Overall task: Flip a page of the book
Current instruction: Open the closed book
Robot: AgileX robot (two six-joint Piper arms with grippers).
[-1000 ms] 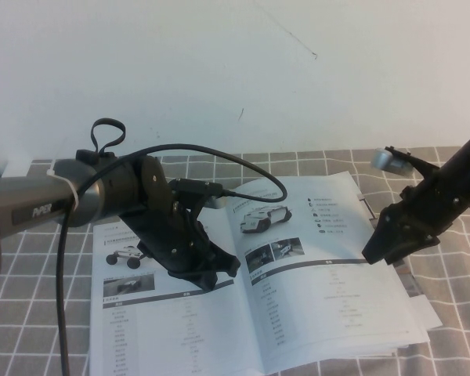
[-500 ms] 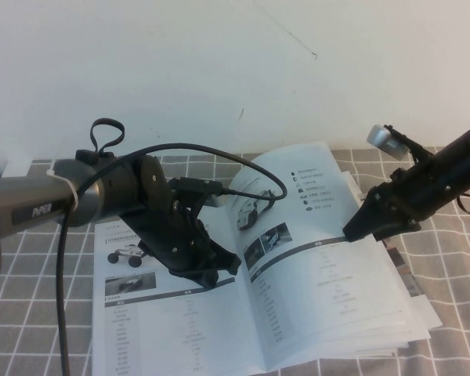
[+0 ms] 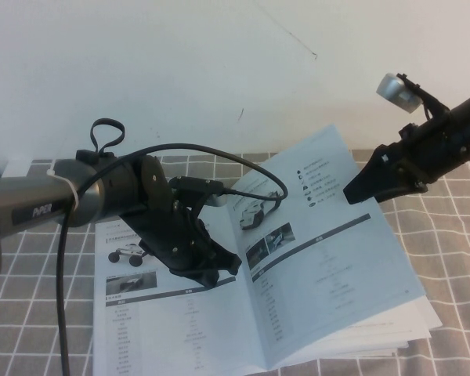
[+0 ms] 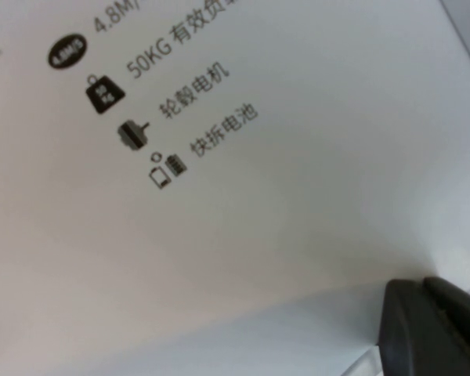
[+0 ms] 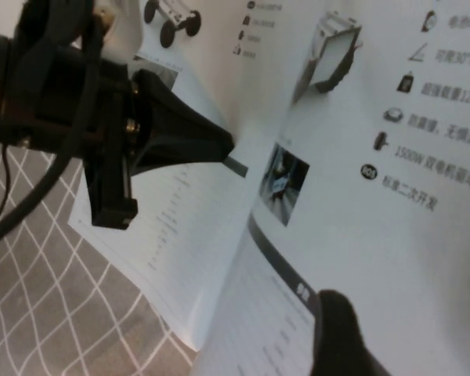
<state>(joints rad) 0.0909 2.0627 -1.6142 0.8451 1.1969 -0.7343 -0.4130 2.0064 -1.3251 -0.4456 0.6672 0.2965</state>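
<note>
Mid-frame, the book (image 3: 219, 313) lies open. Left gripper (image 3: 207, 270) pins its left leaf, fingers unreadable. At right, the right gripper (image 3: 360, 190), jaws wide, lifts the page (image 3: 329, 243) to turn it.

Left gripper (image 5: 219, 146) presses the book (image 5: 180, 227) beside the lifted page (image 5: 392, 235).

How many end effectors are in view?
2: the left end effector rests on the book near its spine; the right end effector is at the raised page, at its outer edge.
</note>
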